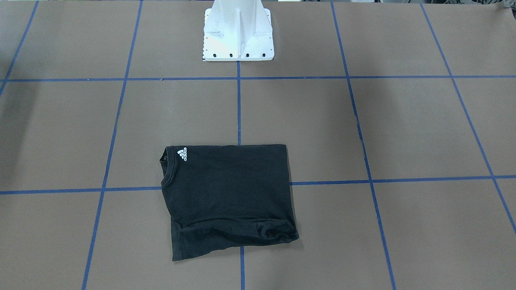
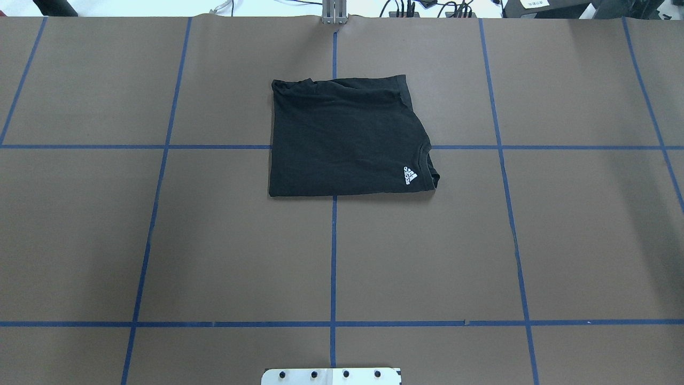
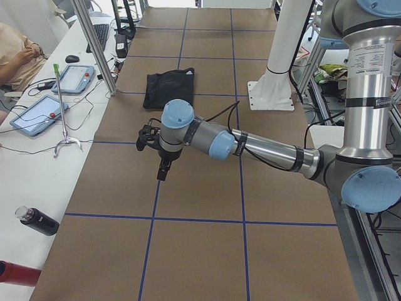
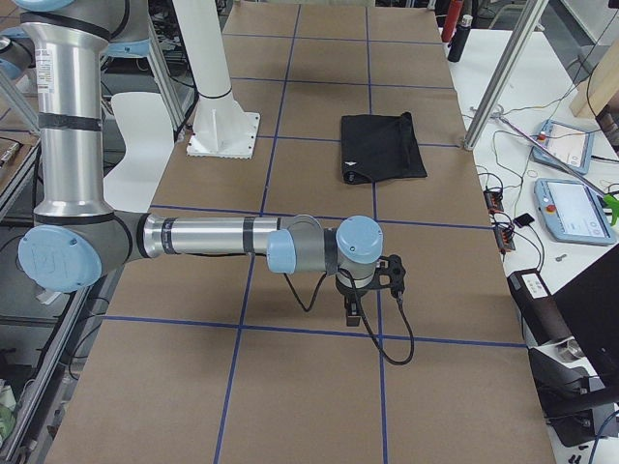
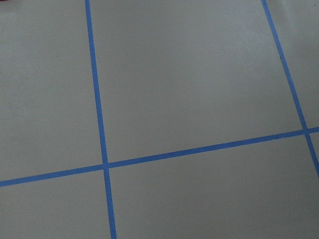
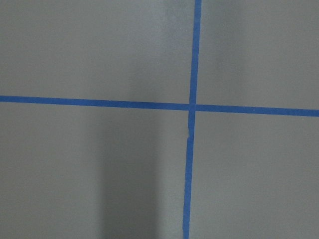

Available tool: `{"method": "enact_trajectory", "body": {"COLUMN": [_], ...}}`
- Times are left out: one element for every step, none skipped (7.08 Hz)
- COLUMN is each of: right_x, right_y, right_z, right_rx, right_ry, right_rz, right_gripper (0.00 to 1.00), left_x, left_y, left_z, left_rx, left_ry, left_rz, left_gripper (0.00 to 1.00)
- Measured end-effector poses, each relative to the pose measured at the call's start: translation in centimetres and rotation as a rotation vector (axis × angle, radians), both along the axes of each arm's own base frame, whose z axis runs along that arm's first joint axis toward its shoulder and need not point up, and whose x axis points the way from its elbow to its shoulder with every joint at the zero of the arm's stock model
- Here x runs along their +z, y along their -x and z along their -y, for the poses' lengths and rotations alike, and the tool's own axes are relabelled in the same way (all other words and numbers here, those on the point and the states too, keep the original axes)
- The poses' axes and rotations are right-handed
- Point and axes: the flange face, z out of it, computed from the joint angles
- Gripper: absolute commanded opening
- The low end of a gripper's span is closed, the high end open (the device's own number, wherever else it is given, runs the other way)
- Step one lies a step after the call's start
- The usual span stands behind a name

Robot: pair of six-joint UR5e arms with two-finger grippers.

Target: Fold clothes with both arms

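While the black two-finger left gripper (image 3: pixel 161 174) and right gripper (image 4: pixel 353 317) hang over the brown, blue-taped table (image 2: pixel 240 251), I cannot tell whether either is open or closed. Farther off, the folded black short-sleeved T-shirt (image 2: pixel 342 139) lies flat at the table's middle, white logo (image 2: pixel 410 175) up.

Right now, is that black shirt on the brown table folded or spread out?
Folded. The black short-sleeved T-shirt lies as a compact rectangle, no sleeves sticking out, with its collar and small white logo at one corner.

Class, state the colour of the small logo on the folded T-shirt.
White logo on the black T-shirt; clearest in overhead exterior view.
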Motion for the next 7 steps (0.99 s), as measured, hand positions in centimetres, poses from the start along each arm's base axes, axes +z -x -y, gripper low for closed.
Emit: {"method": "enact_trajectory", "body": {"right_x": [0.0,0.0,0.2,0.3,0.5,0.9,1.3], "right_y": [0.0,0.0,-0.1,-0.1,-0.1,-0.1,-0.1], "right_z": [0.0,0.1,0.1,0.1,0.1,0.0,0.0], "right_rx": [0.0,0.0,0.0,0.0,0.0,0.0,0.0], "right_ry": [-0.008,-0.013,-0.014,-0.014,-0.012,-0.004,0.0], "right_rz": [-0.003,-0.01,-0.019,-0.028,-0.032,-0.035,-0.038], "right_gripper": [1.0,1.0,1.0,1.0,1.0,1.0,1.0], "left_x": [0.0,-0.1,0.0,0.4,1.2,2.7,4.2], "left_y": [0.0,0.0,0.0,0.0,0.0,-0.1,-0.1], "left_z": [0.0,0.0,0.0,0.0,0.1,0.3,0.6], "left_rx": [0.0,0.0,0.0,0.0,0.001,0.002,0.002], "left_ry": [-0.001,-0.001,0.0,0.006,0.021,0.047,0.073], "left_rz": [0.0,-0.001,0.001,0.002,0.003,0.004,0.006], "left_gripper": [1.0,1.0,1.0,1.0,1.0,1.0,1.0]}}
